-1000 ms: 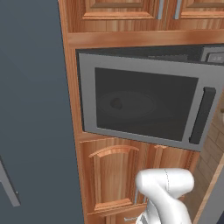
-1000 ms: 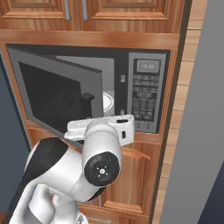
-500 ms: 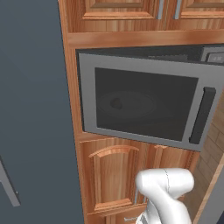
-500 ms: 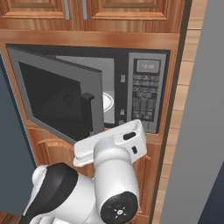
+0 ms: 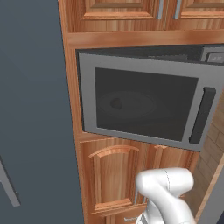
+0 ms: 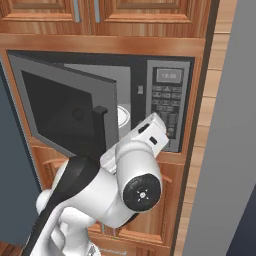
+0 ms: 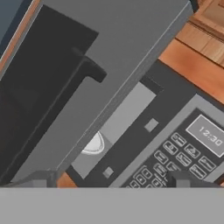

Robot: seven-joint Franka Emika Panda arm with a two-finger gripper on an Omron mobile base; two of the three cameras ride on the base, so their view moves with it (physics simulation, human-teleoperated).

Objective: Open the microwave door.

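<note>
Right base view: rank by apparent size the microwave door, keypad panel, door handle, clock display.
1. microwave door, though swung toward the camera, so nearness inflates it
2. keypad panel
3. door handle
4. clock display

Grey-framed microwave door (image 5: 144, 105) (dark glass, black handle (image 5: 200, 116)).

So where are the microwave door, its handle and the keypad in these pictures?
Door (image 6: 55, 107), right base view: on the dark glass window.
Handle (image 5: 202, 114), left base view: middle of the black vertical bar.
Keypad (image 6: 168, 111), right base view: on the grey buttons below the clock.
</note>
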